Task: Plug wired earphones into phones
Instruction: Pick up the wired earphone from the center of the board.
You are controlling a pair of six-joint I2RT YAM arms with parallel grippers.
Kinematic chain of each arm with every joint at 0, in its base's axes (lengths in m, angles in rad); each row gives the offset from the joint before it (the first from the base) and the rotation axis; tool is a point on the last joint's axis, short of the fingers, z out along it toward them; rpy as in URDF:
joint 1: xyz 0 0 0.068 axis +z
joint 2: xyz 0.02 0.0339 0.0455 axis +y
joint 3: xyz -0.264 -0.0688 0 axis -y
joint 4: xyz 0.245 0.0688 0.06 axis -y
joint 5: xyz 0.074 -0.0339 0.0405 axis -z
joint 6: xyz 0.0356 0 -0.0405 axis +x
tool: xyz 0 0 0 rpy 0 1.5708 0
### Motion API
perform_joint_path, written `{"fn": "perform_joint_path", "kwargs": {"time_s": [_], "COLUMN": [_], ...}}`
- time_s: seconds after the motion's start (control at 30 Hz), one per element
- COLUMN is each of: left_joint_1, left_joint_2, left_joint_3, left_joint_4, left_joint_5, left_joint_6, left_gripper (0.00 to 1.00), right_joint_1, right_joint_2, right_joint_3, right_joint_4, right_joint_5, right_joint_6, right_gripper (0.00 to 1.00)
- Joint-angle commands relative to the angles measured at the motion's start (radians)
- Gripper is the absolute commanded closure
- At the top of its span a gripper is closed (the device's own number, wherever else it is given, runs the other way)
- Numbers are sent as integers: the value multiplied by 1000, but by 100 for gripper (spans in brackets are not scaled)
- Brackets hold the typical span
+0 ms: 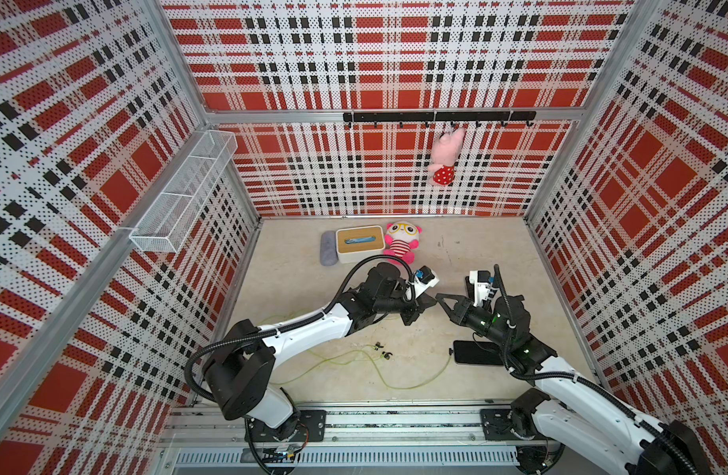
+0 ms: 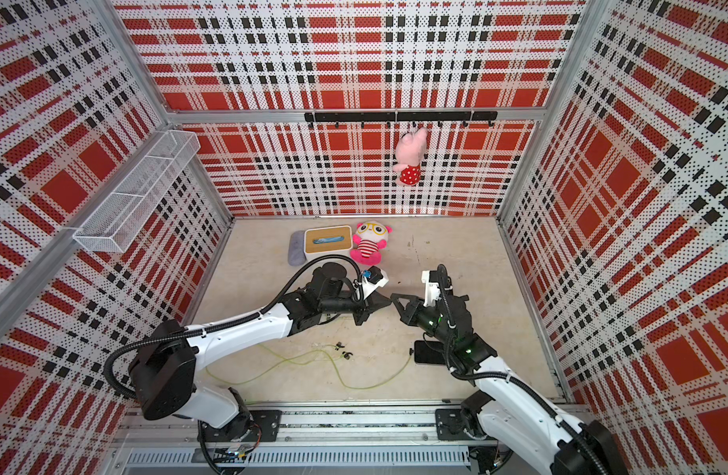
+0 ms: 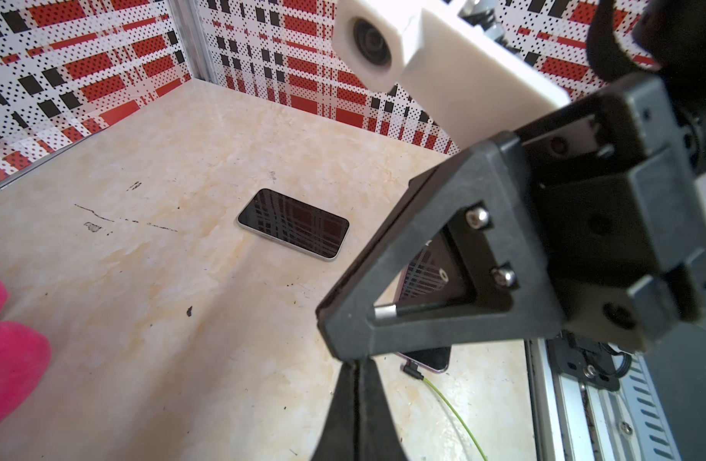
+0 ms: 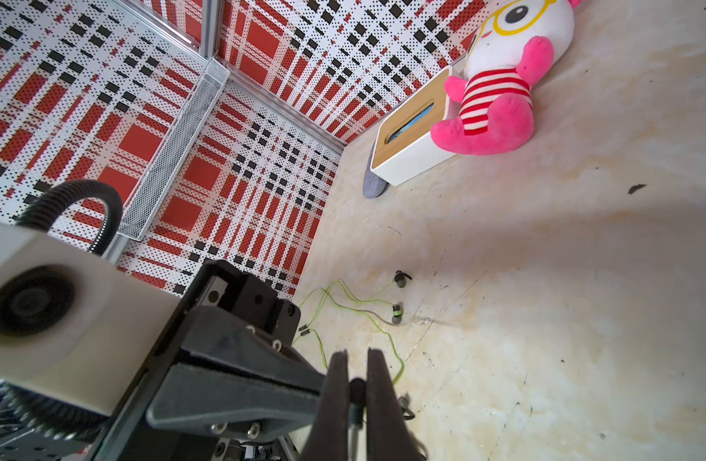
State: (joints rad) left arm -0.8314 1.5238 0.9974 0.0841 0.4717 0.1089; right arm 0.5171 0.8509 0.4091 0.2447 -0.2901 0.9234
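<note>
The right end effector (image 4: 358,354) is clamped on a small black earphone plug (image 4: 357,389), tip to tip with the left end effector (image 3: 357,365), whose fingers sit together. One phone (image 1: 475,353) lies near the worktop (image 1: 296,288) front (already plugged in, green cable (image 1: 415,384) trailing). The other phone (image 3: 293,223) lies flat farther back.

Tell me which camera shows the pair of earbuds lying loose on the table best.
The right wrist view: the earbuds lie unobstructed and close, big enough to make out each dark body. In both top views they are only tiny dark specks. The left wrist view does not show them.
</note>
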Motion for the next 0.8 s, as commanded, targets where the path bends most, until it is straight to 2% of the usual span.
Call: {"fn": "perform_joint_path", "kwargs": {"time_s": [0.0,0.07,0.1,0.2,0.33,0.53,0.77], "left_joint_1": [11,12,12,14,15,8,1], "left_joint_2": [-59,-91,-104,-139,-158,-183,-182], "left_joint_3": [-17,-36,-45,-57,-53,-42,-22], "left_joint_4": [27,44,49,57,54,58,56], "left_joint_5": [88,102,109,123,164,193,259], "left_joint_6": [-26,-25,-22,-15,-7,6,3], "left_gripper": [72,60,59,59,60,62,70], "right_joint_1": [6,7,6,7,7,6,7], "right_joint_2": [-46,-70,-81,-121,-140,-115,-99], "right_joint_3": [54,79,93,123,164,211,229], "right_joint_4": [-56,-113,-136,-190,-231,-250,-243], "right_joint_5": [3,-28,-49,-107,-201,-313,-346], "right_joint_6": [-117,-215,-267,-407,-508,-554,-561], "right_gripper": [100,100,100,100,100,100,100]}}
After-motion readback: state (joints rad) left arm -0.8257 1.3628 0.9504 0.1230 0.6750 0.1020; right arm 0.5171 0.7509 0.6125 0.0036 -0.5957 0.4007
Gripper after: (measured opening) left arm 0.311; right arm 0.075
